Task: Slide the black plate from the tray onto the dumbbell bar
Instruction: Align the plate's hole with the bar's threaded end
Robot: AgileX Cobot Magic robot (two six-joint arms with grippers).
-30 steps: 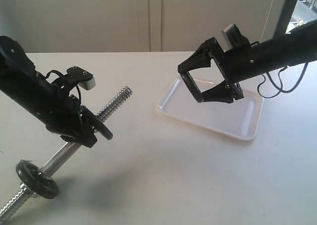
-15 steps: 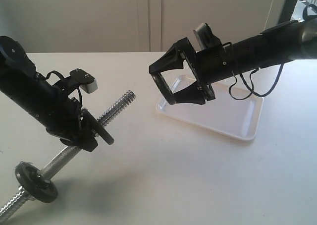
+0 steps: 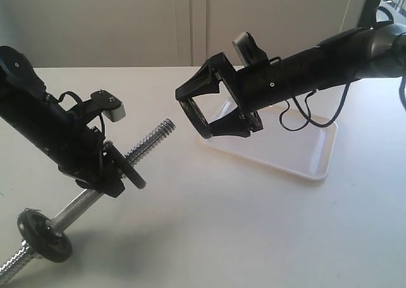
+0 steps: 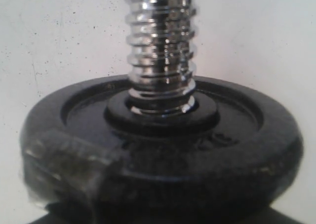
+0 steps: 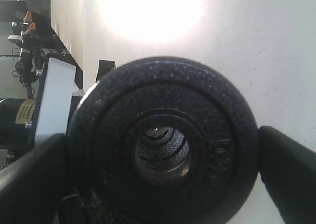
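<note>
**Matte-black round plate (image 5: 163, 145) held before the long chrome dumbbell bar (image 3: 149, 142)**

The right gripper (image 3: 195, 115) pinched the plate by its rim, in the air, just beside the white plastic tray (image 3: 304, 167) and not touching it. The plate's hole faced the bar's threaded tip, near but apart. The left gripper (image 3: 114, 174) was clamped on the tilted bar.

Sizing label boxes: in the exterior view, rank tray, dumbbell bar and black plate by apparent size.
1. tray, by area
2. dumbbell bar, longer but thin
3. black plate, smallest, nearly edge-on in the right gripper
</note>
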